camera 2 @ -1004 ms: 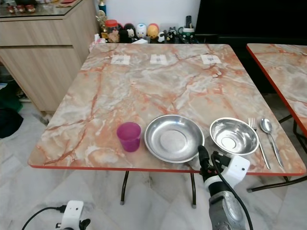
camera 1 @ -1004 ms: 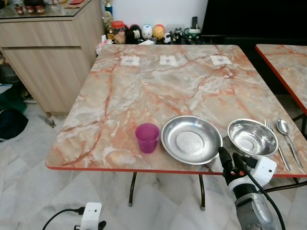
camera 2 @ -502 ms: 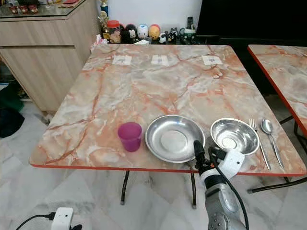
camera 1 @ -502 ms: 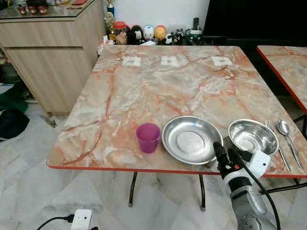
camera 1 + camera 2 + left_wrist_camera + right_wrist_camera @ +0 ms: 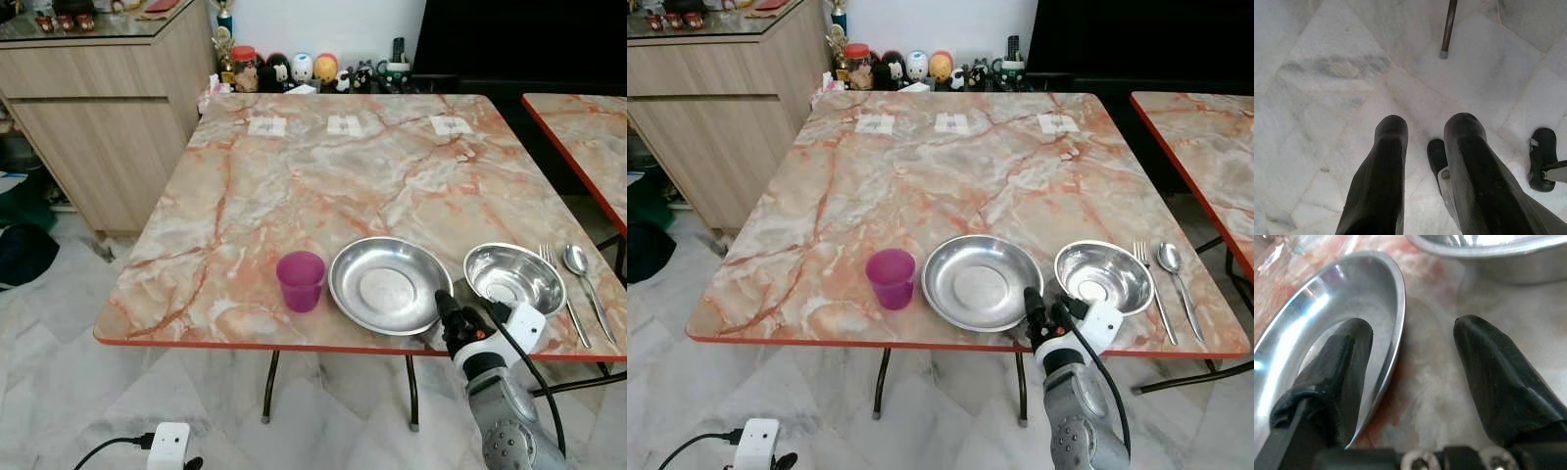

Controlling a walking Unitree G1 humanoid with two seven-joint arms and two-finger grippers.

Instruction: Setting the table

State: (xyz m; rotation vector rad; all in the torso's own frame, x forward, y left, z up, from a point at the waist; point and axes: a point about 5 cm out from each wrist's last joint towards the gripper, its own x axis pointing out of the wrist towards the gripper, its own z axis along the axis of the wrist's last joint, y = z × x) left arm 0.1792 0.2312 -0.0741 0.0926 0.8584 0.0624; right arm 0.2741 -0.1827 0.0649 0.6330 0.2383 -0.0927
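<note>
On the marble table (image 5: 294,186), along its near edge, stand a purple cup (image 5: 300,279), a shallow steel plate (image 5: 389,284) and a steel bowl (image 5: 513,279). A fork (image 5: 563,294) and a spoon (image 5: 585,284) lie to the right of the bowl. My right gripper (image 5: 456,315) is open at the table's edge between plate and bowl. In the right wrist view one finger (image 5: 1342,362) sits over the plate's rim (image 5: 1396,308). The other finger (image 5: 1493,367) hangs over bare table beside the bowl (image 5: 1498,254). My left gripper (image 5: 1425,132) hangs open over the floor.
A wooden cabinet (image 5: 98,108) stands at the back left, and figurines and jars (image 5: 294,69) line the wall behind the table. A second marble table (image 5: 588,137) is at the right. The white camera mount of my left gripper and its cable hang over the tiled floor near the table legs (image 5: 267,387).
My right gripper has shifted slightly left, beside the plate's right rim. The tableware has not moved.
</note>
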